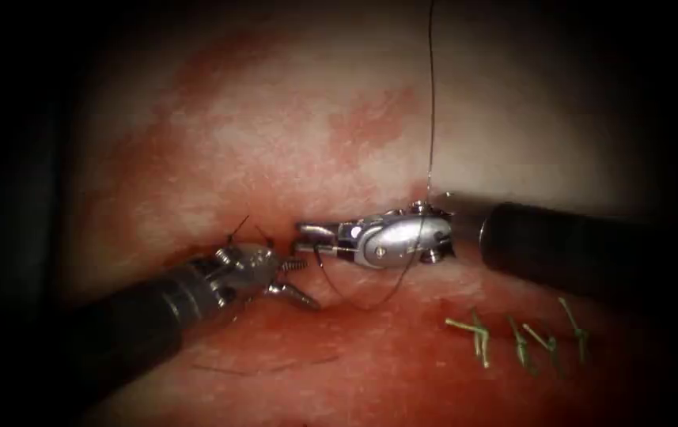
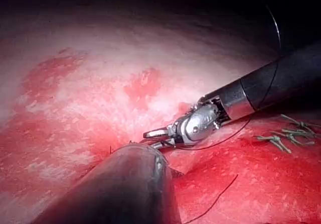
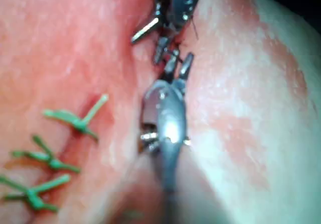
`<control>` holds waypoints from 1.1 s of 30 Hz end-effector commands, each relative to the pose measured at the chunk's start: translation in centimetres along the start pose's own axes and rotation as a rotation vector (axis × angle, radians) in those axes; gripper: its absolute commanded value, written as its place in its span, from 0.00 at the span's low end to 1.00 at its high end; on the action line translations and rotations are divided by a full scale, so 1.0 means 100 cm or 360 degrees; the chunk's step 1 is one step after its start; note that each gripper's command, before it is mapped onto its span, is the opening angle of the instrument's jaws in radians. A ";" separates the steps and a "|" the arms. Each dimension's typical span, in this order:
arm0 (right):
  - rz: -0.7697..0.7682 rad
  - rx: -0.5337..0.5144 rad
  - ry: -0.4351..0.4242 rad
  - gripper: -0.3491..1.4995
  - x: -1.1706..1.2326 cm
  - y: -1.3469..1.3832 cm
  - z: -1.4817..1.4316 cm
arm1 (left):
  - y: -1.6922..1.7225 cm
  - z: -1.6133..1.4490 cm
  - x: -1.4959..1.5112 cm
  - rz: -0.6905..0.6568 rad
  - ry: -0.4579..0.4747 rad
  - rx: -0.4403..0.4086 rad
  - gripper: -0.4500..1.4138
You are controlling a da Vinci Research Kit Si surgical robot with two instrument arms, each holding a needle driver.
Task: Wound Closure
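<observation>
Jaws of the left tool (image 1: 297,281) stand spread wide apart, one jaw pointing toward the right tool, the other angled down onto the red tissue (image 1: 291,142); nothing lies between them. Directly opposite, tip to tip and just apart, the right tool (image 1: 312,237) has its jaws slightly parted. Dark thread (image 1: 362,303) meets the right tool close behind its jaws, but a grip on it cannot be confirmed. From there the thread sags in a loop below the right tool, passes over its wrist and rises straight up out of view. The needle cannot be made out, so its place and whether it sits in the tissue cannot be told. Both tips meet over the cut (image 1: 275,237), which runs beneath the two tools. Beyond the right tool's wrist, below its shaft, several knotted green stitches with cut ends stand in a row along a closed stretch of the cut. A loose dark strand (image 1: 259,368) lies below the left shaft.
</observation>
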 end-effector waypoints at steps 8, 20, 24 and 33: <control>0.0082 -0.0013 -0.0066 0.00 -0.0005 -0.0001 0.0001 | -0.0003 0.0006 0.0002 0.0004 0.0001 0.0000 0.50; 0.0284 0.0029 -0.0176 0.00 -0.0013 -0.0003 -0.0004 | -0.0002 0.0006 0.0002 0.0004 -0.0008 0.0001 0.50; 0.0318 0.0064 -0.0187 0.00 -0.0013 -0.0006 -0.0002 | -0.0002 0.0005 0.0002 0.0004 -0.0008 0.0001 0.50; 0.0469 0.0135 -0.0255 0.00 -0.0014 -0.0015 -0.0001 | -0.0002 0.0005 0.0002 0.0004 -0.0009 0.0000 0.50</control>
